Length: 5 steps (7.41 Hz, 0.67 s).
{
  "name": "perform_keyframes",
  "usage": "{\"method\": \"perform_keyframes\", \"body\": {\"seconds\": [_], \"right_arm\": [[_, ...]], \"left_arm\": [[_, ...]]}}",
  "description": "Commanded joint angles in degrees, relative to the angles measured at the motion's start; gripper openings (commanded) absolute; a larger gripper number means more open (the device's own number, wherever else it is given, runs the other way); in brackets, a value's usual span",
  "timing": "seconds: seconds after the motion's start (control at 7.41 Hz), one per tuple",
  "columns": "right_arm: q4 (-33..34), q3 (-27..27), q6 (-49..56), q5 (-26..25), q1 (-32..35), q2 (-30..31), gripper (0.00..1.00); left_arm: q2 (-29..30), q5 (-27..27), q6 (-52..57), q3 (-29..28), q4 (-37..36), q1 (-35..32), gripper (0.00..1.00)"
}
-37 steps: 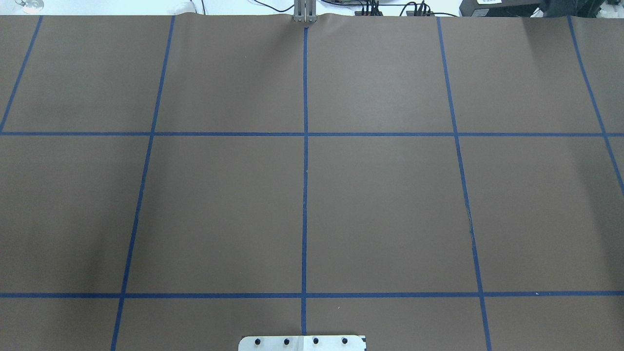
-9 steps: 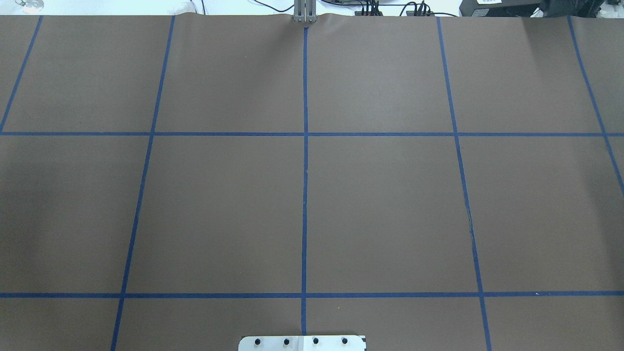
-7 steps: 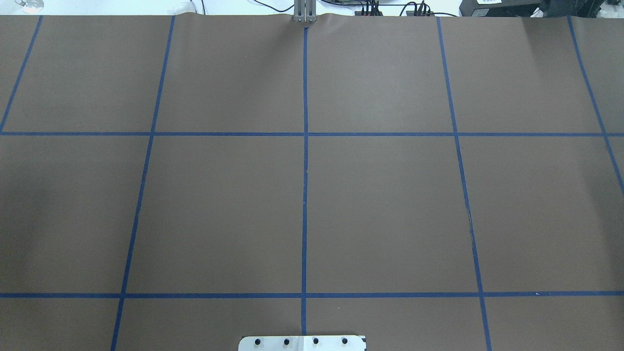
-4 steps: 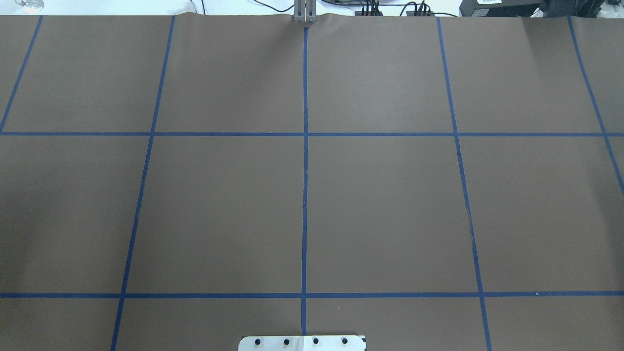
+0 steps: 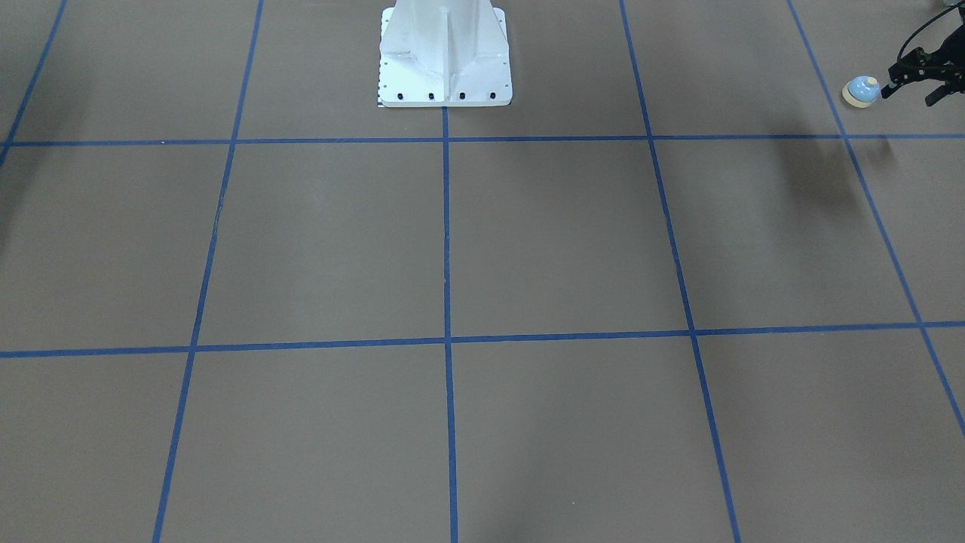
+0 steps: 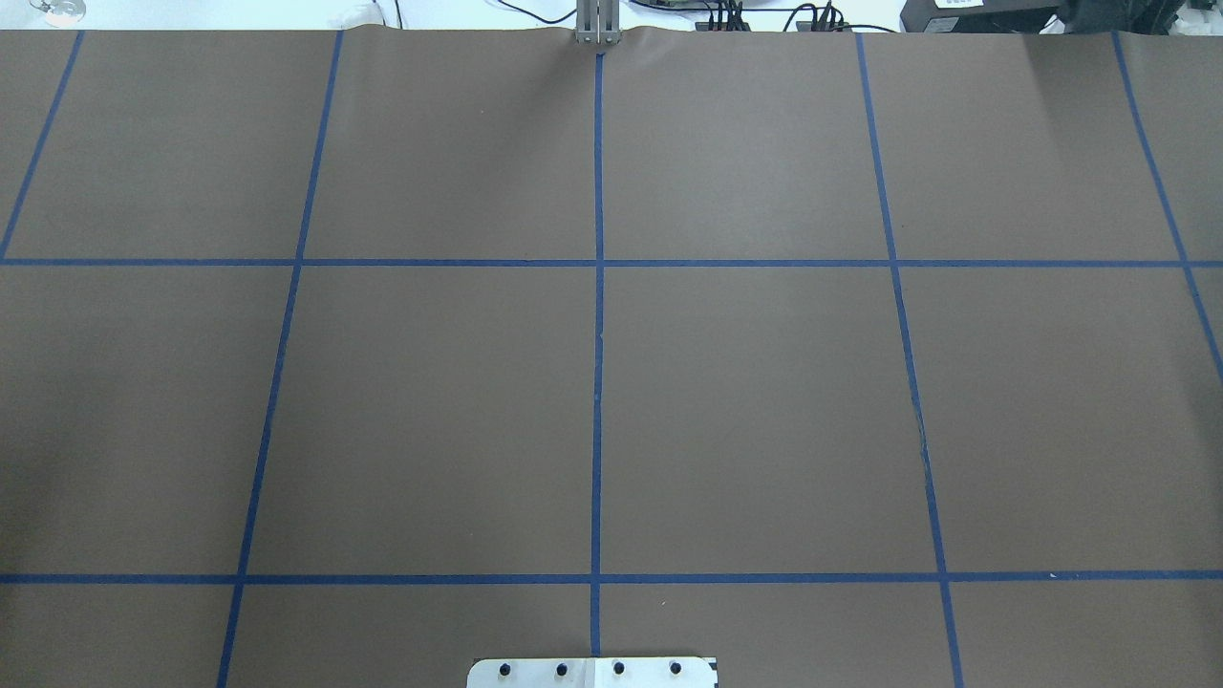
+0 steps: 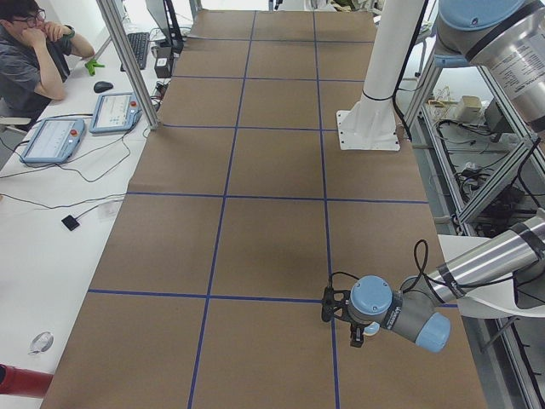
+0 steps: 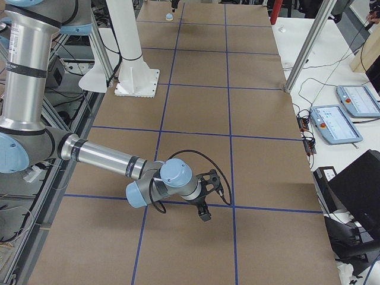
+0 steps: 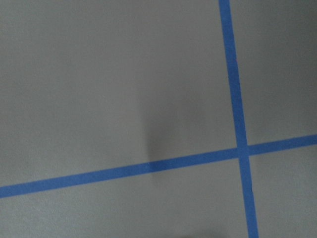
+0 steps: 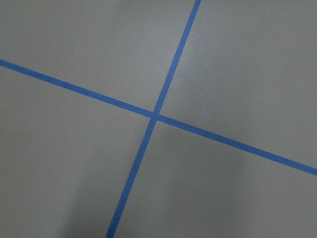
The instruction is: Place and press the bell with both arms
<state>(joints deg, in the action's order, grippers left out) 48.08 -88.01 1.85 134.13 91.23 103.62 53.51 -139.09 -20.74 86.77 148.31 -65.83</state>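
Brown table (image 5: 528,241): left gripper (image 5: 913,86) low beside the bell (image 5: 862,91).

Robotics lab. White bolted pedestal (image 7: 369,128) with left arm (image 7: 485,260) and right arm (image 8: 101,155) beside it, on a brown table cover (image 7: 272,230) gridded in blue tape (image 7: 281,198). Across the table from the pedestal: teach pendants (image 7: 112,112), keyboard (image 7: 138,49), mouse (image 7: 103,86), seated operator (image 7: 30,60), aluminium frame posts (image 7: 128,60).

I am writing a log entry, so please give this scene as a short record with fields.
table: brown cover, blue tape grid
bell: light blue, near the table end on the robot's left
left tool: close beside the bell; open, not gripping it
right tool: over the table near a tape crossing, far from the bell; open
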Motion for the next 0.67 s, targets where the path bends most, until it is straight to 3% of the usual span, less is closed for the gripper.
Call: {"method": "perform_keyframes", "body": {"seconds": [0.0,0.54], "right_arm": [[-1.2,0.1,0.0,0.3,0.0,1.0,1.00],[-3.2,0.8,0.0,0.9,0.0,1.8,1.00]], "left_arm": [[1.6,-0.1,-11.3,0.1,0.3,11.3,0.99],[-0.6,7.6,-13.8,-0.1,0.3,18.4,0.99]]}}
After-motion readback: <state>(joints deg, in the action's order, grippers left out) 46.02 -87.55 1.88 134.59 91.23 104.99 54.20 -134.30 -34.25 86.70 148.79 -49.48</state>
